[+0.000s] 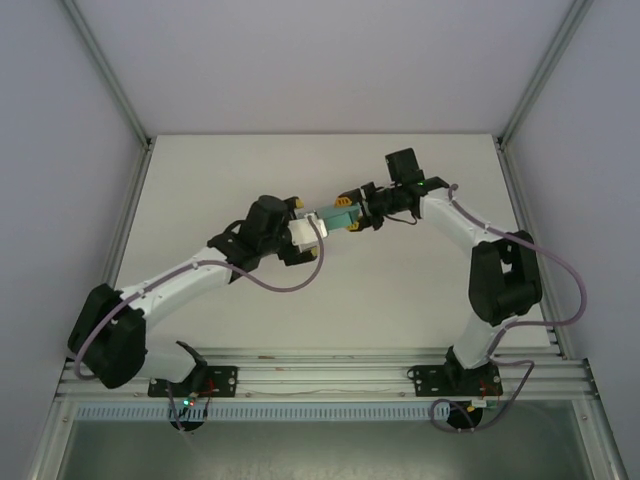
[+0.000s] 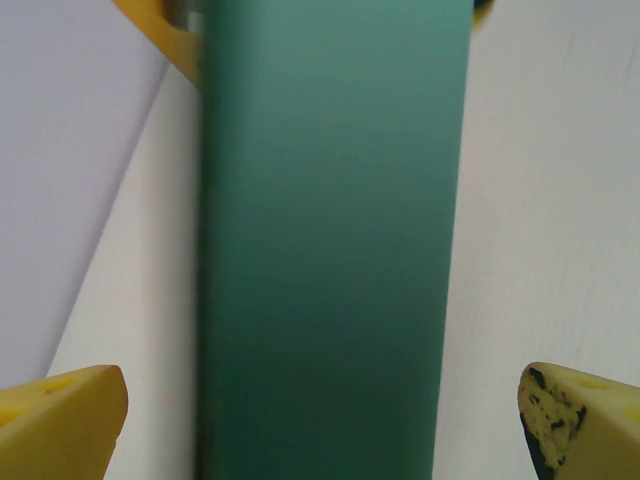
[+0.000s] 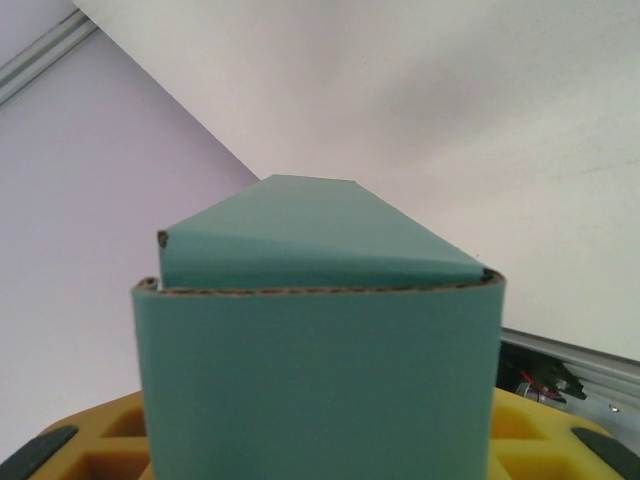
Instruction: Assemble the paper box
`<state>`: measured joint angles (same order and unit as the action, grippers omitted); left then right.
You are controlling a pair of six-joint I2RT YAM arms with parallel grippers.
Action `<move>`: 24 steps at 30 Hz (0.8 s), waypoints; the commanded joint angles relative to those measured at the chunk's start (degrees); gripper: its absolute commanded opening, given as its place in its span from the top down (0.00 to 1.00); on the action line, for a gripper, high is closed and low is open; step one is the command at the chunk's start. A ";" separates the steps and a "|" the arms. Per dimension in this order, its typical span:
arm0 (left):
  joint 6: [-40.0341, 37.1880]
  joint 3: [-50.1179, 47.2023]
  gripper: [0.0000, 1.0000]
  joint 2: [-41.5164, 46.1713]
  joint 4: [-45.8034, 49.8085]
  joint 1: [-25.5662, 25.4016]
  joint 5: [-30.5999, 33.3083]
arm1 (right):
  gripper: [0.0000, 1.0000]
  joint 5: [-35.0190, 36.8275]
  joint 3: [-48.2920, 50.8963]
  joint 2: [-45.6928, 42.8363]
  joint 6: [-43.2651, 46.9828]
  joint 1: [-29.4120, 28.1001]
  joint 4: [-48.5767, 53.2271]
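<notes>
We look down on a white, matte surface (image 1: 300, 320), rectangular, closed in by pale panels (image 1: 330, 60) on its left, far and right sides. Aluminium posts (image 1: 107, 70) rise from its two far corners. Along the near edge runs an aluminium rail (image 1: 320, 365), where the left arm base (image 1: 195, 382) and the right arm base (image 1: 440, 378) are bolted on black plates, well apart. A lilac cable (image 1: 280, 287) sags over the middle; we cannot tell whether it touches.
</notes>
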<state>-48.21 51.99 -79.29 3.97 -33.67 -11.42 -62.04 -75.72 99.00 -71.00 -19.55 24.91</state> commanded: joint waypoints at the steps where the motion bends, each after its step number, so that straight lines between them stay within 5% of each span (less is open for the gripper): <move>1: -4.16 2.06 0.01 -0.97 0.78 -0.26 5.77 | 0.63 -2.63 -1.16 -2.33 -1.79 -0.03 2.49; 13: -3.56 1.11 0.50 -0.69 -3.97 -0.26 5.17 | 0.56 -4.17 -0.21 -2.23 2.04 -0.05 5.33; 19: -5.03 1.69 0.60 0.79 1.26 -0.01 5.22 | 0.33 0.86 -0.09 -3.49 7.53 0.49 5.92; 22: -4.83 2.65 0.61 1.28 4.44 1.55 2.11 | 0.00 7.51 1.21 -5.86 12.21 2.23 3.92; 24: -5.23 4.59 0.60 0.70 10.49 3.08 -2.15 | 0.00 13.68 2.36 -8.69 18.10 4.42 1.40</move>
<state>-52.62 53.06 -79.94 7.18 -32.42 -8.73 -57.41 -74.41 95.20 -61.69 -17.96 28.38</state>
